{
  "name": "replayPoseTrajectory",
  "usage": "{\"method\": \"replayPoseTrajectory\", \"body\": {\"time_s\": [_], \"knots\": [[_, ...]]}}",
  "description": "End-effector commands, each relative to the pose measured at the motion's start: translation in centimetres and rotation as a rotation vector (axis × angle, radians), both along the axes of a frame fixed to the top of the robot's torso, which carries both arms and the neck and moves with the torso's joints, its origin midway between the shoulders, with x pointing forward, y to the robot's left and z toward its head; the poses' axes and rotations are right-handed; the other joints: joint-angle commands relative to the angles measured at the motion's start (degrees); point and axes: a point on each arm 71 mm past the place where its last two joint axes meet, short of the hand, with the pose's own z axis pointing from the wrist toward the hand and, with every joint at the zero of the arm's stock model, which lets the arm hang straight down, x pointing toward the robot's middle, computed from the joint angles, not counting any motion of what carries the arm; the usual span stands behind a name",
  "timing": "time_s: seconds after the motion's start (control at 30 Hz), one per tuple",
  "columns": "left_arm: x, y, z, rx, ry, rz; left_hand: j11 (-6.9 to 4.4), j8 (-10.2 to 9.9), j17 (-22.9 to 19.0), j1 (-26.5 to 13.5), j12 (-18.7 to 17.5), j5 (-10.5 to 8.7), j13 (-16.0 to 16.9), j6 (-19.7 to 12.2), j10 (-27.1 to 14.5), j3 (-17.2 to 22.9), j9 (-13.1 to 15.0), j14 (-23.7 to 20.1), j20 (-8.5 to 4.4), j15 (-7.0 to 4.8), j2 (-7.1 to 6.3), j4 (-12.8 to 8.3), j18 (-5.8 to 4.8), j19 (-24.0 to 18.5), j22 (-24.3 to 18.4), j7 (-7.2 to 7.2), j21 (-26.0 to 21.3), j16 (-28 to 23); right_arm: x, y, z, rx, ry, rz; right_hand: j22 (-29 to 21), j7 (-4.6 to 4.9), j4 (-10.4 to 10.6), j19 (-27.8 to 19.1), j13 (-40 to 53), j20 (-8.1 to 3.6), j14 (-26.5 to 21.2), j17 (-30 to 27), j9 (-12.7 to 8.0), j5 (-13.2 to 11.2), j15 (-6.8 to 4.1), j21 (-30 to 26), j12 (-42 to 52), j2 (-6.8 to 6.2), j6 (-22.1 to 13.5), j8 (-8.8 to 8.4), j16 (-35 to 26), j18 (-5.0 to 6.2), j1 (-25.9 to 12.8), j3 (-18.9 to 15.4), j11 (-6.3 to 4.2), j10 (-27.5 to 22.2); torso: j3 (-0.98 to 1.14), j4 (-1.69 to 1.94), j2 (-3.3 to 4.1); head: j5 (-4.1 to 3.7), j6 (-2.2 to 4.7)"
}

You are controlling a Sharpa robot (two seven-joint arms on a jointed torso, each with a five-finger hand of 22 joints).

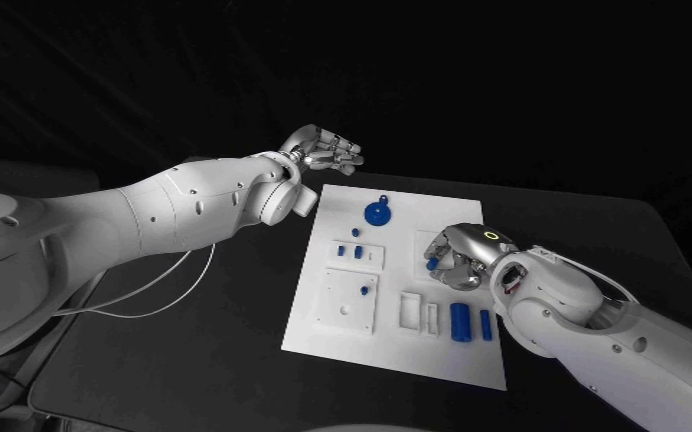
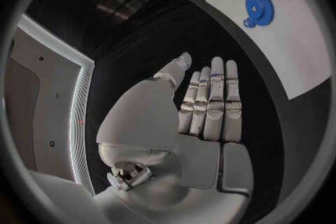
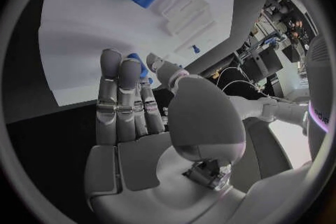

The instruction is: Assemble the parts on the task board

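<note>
Right hand (image 1: 464, 252) pinches a small blue part (image 3: 138, 65) over the task board (image 1: 339, 337); left hand (image 1: 323, 151) open. Part looks light, rigid, slippery; grip its sides.

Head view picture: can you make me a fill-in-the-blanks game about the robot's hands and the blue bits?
The gear is coloured ___. It lies on a ___ board. The ___ hand hangs over the board, pinching a small blue piece. The left hand holds ___.
Missing words: blue, white, right, nothing.
</note>
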Motion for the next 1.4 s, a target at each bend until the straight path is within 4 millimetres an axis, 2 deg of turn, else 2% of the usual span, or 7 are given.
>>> {"method": "replayPoseTrajectory", "body": {"time_s": [0.03,0.23,0.43,0.73,1.03,1.4], "knots": [[0.0,-0.2,0.1,-0.009,0.001,-0.012,-0.16,-0.1,0.1,0.0,0.0,-0.23,0.0,0.1,-0.3,-0.2,0.1,0.0,0.26,0.25,0.69,0.1,-0.81,0.3,-0.1,-0.04,0.4,-0.2,-0.3,0.4,-0.4,-0.016,-0.005,0.013,0.1,0.07,0.0,2.2,0.1,-0.38,0.1,0.1,0.0,-0.4,-0.47,0.2,0.2,0.57,0.7,-0.08,0.3,-0.29,-0.1,1.0,-0.29,1.3,-0.01,0.00,-0.01,0.00,-0.04],[0.0,-0.2,0.1,-0.009,0.002,-0.012,-0.16,-0.1,0.1,0.0,0.0,-0.23,0.0,0.1,-0.3,-0.2,0.1,0.0,0.26,0.25,0.69,0.1,-0.81,0.3,-0.1,-0.04,0.4,-0.2,-0.3,0.4,-0.8,-0.032,-0.018,0.010,0.5,0.43,-0.5,2.2,0.2,-0.81,0.3,0.2,0.1,-0.4,-0.95,0.6,0.1,1.71,3.2,0.11,0.3,-0.58,0.5,3.8,-1.10,4.8,-0.02,0.00,-0.01,0.04,-0.09],[0.0,-0.2,0.1,-0.008,0.003,-0.012,-0.16,-0.1,0.1,0.0,0.0,-0.23,0.0,0.1,-0.3,-0.2,0.1,0.0,0.26,0.25,0.69,0.1,-0.81,0.3,-0.1,-0.04,0.4,-0.2,-0.3,0.3,-0.9,-0.032,-0.041,0.002,1.2,0.19,-1.0,2.2,0.2,-1.33,0.5,0.4,0.1,-0.4,-1.44,1.4,0.0,2.60,5.3,-0.09,0.3,-1.05,0.4,5.9,-1.63,6.9,0.00,-0.03,-0.01,0.05,-0.18],[0.0,-0.2,0.1,-0.008,0.005,-0.013,-0.16,-0.1,0.1,0.1,0.0,-0.25,0.0,0.1,-0.3,-0.1,0.1,0.0,0.26,0.24,0.77,0.2,-0.81,0.3,-0.2,-0.05,0.4,-0.2,-0.2,0.6,-0.5,0.002,-0.090,-0.007,2.1,-0.68,-1.9,2.3,0.3,-2.26,1.0,0.5,0.3,-0.4,-2.30,3.1,0.1,2.76,8.4,-0.09,-0.1,-1.91,-0.3,7.3,-2.67,10.1,0.00,-0.04,-0.01,-0.05,-0.22],[0.1,-0.1,0.1,-0.008,0.005,-0.012,-0.16,-0.1,0.1,0.1,0.0,-0.25,0.0,0.1,-0.3,-0.1,0.1,0.0,0.26,0.24,0.77,0.2,-0.81,0.3,-0.2,-0.05,0.4,-0.2,-0.3,0.6,0.2,0.052,-0.125,-0.017,2.5,-0.92,-2.2,2.4,0.3,-2.56,1.5,0.8,0.3,-0.3,-2.55,4.0,0.1,2.48,9.3,-0.08,-0.6,-2.17,-0.8,8.3,-2.90,10.8,0.00,-0.01,-0.01,-0.12,-0.16],[0.1,0.0,0.0,-0.007,0.006,-0.011,-0.16,-0.1,0.1,0.1,0.0,-0.25,0.0,0.1,-0.3,-0.1,0.1,0.0,0.26,0.24,0.77,0.2,-0.81,0.3,-0.2,-0.05,0.4,-0.2,0.0,0.0,2.1,0.143,-0.066,-0.053,2.5,-1.00,-2.3,2.3,0.3,-2.62,1.6,0.9,0.3,-0.3,-2.61,4.0,0.1,2.50,9.5,-0.09,-0.8,-2.22,-0.9,8.3,-2.99,11.1,-0.03,-0.06,-0.04,-0.12,-0.18]]}}
